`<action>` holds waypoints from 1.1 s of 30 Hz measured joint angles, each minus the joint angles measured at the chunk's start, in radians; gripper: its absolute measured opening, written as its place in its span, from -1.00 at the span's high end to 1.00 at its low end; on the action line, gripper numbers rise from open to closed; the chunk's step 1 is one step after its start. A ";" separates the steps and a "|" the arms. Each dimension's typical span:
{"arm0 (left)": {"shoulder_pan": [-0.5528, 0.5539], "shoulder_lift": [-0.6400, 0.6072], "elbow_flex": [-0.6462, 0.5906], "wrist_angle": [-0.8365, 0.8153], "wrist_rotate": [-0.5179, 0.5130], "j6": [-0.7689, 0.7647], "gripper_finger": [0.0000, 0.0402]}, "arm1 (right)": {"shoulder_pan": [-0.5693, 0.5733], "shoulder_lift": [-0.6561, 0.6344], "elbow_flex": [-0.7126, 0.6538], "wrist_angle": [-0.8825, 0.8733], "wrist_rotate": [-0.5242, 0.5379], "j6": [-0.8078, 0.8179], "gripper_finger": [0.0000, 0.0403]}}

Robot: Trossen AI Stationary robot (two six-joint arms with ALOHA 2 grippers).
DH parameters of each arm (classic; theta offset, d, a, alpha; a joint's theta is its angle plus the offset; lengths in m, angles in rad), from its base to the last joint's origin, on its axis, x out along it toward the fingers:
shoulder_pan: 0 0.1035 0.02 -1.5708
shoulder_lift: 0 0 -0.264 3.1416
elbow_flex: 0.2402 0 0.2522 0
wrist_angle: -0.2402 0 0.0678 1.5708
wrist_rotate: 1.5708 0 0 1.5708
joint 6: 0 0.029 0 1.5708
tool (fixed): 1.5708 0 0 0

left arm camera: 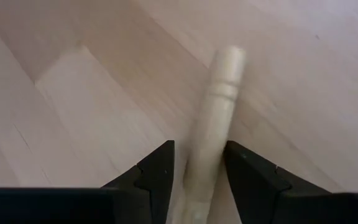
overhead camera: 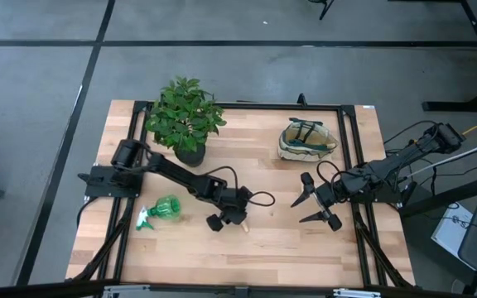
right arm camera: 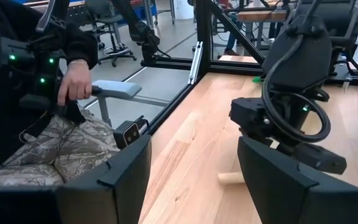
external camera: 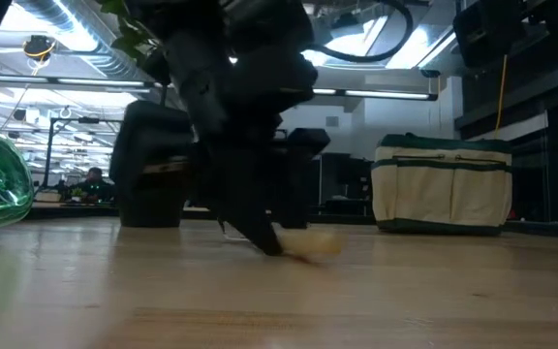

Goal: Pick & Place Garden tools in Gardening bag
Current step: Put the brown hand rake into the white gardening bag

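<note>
My left gripper (overhead camera: 230,218) is low over the table's middle, part open around the pale wooden handle (left arm camera: 219,106) of a garden tool. The tool's metal end is hidden under the gripper, so I cannot tell which tool it is. The translucent green spray bottle (overhead camera: 161,210) lies on its side to the left of it. The cream gardening bag (overhead camera: 307,139) with dark trim and black handles stands at the far right; it also shows in the low view (external camera: 442,184). My right gripper (overhead camera: 299,212) hovers open and empty to the right of the left gripper. My left gripper has the wooden handle's middle (left arm camera: 209,155) between its two fingers, which lie along the handle. One finger (left arm camera: 247,177) lies against the handle; a sliver of table shows beside the other. The fingers slant down from above. The handle's free end (external camera: 310,246) rests on the table.
A leafy potted plant (overhead camera: 185,120) stands at the far left-centre, behind the left arm. A black frame (overhead camera: 247,106) runs around the tabletop. A seated person's hand (right arm camera: 73,84) rests on an armrest beyond the table's edge. Bare wood (overhead camera: 255,248) lies toward the near edge.
</note>
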 joint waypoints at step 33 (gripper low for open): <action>0.046 0.024 -0.008 0.329 -0.520 0.004 0.66 | 0.000 0.135 0.000 0.004 0.281 0.020 -0.20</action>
